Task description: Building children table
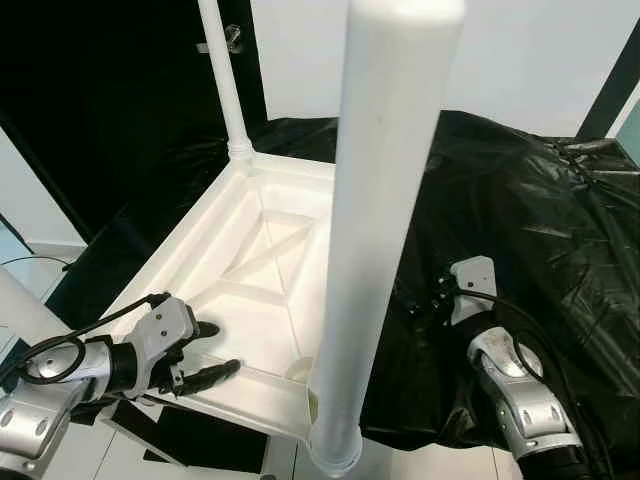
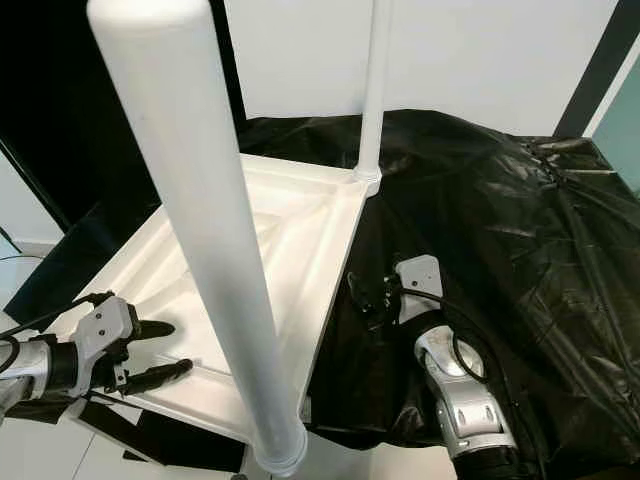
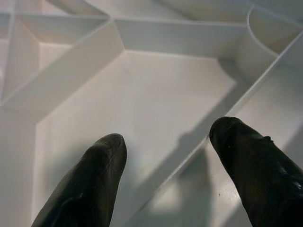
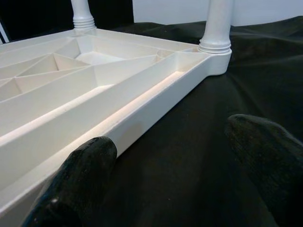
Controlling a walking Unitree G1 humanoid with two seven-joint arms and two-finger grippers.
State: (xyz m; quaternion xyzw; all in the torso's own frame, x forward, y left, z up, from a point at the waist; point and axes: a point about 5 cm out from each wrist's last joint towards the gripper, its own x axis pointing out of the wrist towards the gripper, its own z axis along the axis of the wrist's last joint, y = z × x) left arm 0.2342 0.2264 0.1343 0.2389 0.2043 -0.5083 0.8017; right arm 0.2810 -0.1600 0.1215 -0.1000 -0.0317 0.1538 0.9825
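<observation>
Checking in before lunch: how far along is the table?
Done: four legs stand screwed into the upside-down tabletop. In hand: left gripper, open, at its near edge; right gripper, open, beside it. Left: no empty corner socket.

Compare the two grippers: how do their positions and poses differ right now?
The left gripper reaches over the upturned white tabletop's near edge, its fingers above the ribbed underside; the right gripper hovers over the black sheet, beside the tabletop's side rim. The left gripper points across the tabletop; the right gripper points forward along the rim. Both are open and hold nothing.
</observation>
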